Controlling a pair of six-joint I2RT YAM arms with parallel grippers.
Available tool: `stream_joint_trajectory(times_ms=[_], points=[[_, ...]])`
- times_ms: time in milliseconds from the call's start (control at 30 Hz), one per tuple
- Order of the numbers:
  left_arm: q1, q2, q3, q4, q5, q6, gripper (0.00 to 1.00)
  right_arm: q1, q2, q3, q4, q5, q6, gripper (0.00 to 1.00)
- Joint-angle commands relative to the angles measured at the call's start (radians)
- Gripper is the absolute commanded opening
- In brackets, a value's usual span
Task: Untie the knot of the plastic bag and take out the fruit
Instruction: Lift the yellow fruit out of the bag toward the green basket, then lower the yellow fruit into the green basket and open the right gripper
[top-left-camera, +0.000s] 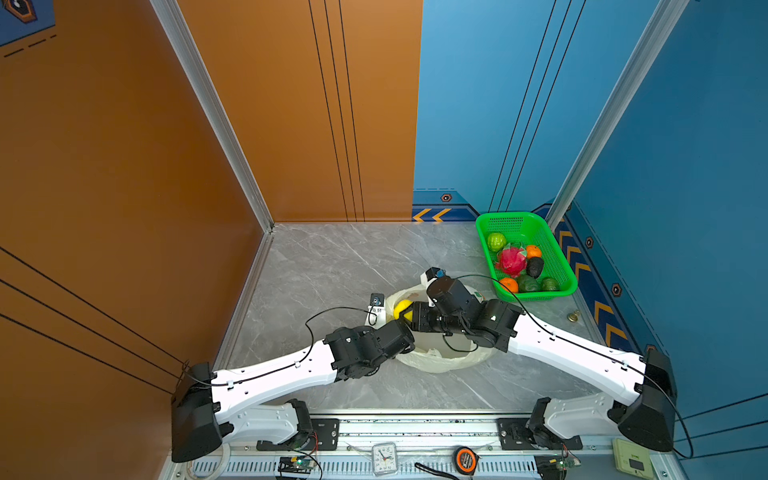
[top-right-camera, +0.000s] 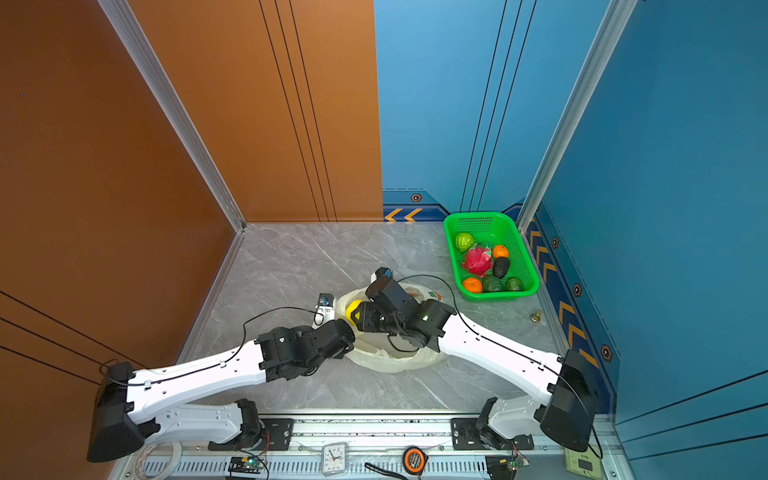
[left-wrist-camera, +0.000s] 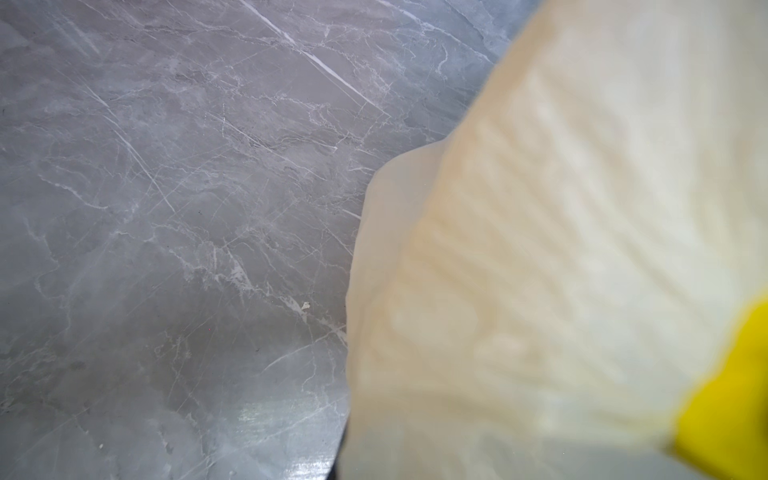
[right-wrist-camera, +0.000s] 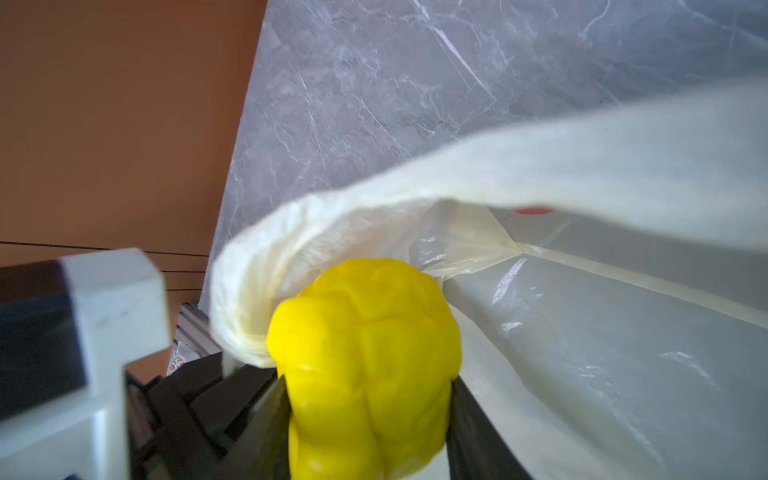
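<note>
Right claw clamps yellow fruit inside plastic bag; left claw pinches it.

I see the plastic bag as thin translucent film, glossy and crinkled on its inside and duller and finely ribbed where the rim bunches. The yellow fruit looks like smooth moulded plastic with a soft sheen. The bench is polished grey marble-look stone that catches reflections. At its far right corner, the green basket is shiny perforated plastic.
</note>
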Motion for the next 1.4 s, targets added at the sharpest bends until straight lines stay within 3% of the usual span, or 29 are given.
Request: stream_joint_trajectory(times_ms=[0,333,733,1067,1367], points=[[0.009,0.008,0.019,-0.009,0.001,0.003,0.00,-0.024,-0.040,0.031,-0.045,0.037,-0.040,0.45],[-0.005,0.017,0.031,-0.008,-0.009,-0.006,0.00,-0.237,-0.091,0.098,-0.030,-0.051,-0.054,0.45],[-0.026,0.050,0.052,-0.010,-0.040,-0.037,0.00,-0.704,-0.037,0.179,-0.010,-0.228,-0.116,0.45],[-0.035,0.061,0.061,-0.010,-0.071,-0.066,0.00,-1.049,0.198,0.197,0.101,-0.275,-0.155,0.46],[-0.049,0.058,0.059,-0.009,-0.098,-0.089,0.00,-1.167,0.521,0.404,0.161,-0.236,-0.162,0.46]])
